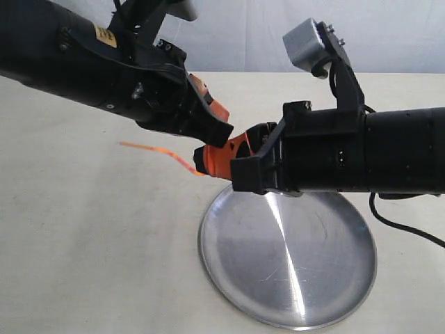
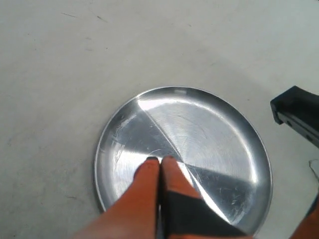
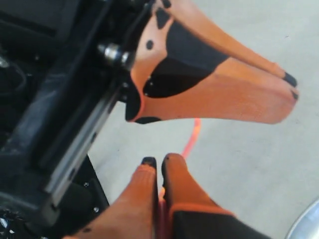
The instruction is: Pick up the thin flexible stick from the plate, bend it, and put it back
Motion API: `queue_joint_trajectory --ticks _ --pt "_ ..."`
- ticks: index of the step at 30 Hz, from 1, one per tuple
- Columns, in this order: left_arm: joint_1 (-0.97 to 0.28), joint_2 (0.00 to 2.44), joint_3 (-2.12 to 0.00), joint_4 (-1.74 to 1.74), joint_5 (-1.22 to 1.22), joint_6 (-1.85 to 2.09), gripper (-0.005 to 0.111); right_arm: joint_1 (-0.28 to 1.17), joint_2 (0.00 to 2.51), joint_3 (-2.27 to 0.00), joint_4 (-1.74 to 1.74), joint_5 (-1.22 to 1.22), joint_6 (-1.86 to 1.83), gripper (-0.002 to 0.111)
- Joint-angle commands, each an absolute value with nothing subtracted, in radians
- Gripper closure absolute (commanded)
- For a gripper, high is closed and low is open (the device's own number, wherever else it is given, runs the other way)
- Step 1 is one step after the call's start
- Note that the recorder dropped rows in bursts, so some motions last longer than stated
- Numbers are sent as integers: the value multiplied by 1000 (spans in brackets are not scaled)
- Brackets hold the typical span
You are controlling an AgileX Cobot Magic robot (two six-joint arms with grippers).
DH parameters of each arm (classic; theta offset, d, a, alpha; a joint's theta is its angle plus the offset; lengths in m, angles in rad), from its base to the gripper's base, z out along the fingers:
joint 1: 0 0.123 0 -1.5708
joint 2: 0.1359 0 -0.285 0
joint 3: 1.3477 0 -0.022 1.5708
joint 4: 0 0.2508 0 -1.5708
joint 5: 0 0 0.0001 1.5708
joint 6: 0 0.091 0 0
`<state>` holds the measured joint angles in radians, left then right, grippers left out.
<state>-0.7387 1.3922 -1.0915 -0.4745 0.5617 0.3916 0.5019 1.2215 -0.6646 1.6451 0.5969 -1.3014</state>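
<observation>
Now, right jaws clamp the thin flexible stick (image 3: 192, 137), left jaws shut, apparently empty; we should open left, take the free end, flex gently.

Bright, even, diffuse light. Glare streak across the plate (image 1: 286, 236); soft shadows on desk (image 1: 83, 243). Right wrist view foreground blurred.

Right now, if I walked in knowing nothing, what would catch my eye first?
The orange-tipped left gripper and right gripper, both shut, meet in the air above the pale table. A thin red-orange flexible stick juts sideways from the right gripper's pinch. Beneath them lies a round, shiny stainless-steel plate, bare.
</observation>
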Motion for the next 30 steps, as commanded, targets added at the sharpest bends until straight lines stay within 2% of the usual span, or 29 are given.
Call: queue_joint_trajectory --ticks 1,7,11,14,16,19,25,27,30 --pt "-729 1391 -1085 -484 560 396 107 503 1214 -670 1629 603 -1328 109" --pt "-584 1391 -1085 -467 614 394 107 503 1214 -670 1557 562 -1280 109" --pt "-437 1391 -1085 -451 752 402 107 501 1214 -670 1500 488 -1205 109" --pt "-371 1391 -1085 -448 879 498 105 501 1214 -670 1427 442 -1121 109" --pt "-366 1391 -1085 -458 932 585 100 501 1214 -670 1408 439 -1093 109" --pt "-366 1391 -1085 -552 978 725 84 501 1214 -670 1412 458 -1065 109" --pt "-366 1391 -1085 -609 991 872 40 501 1214 -670 1412 556 -997 109" --pt "-366 1391 -1085 -603 991 876 34 501 1214 -670 1412 543 -974 109" --pt "-373 1391 -1085 -600 1028 903 34 501 1214 -674 1412 527 -968 109"
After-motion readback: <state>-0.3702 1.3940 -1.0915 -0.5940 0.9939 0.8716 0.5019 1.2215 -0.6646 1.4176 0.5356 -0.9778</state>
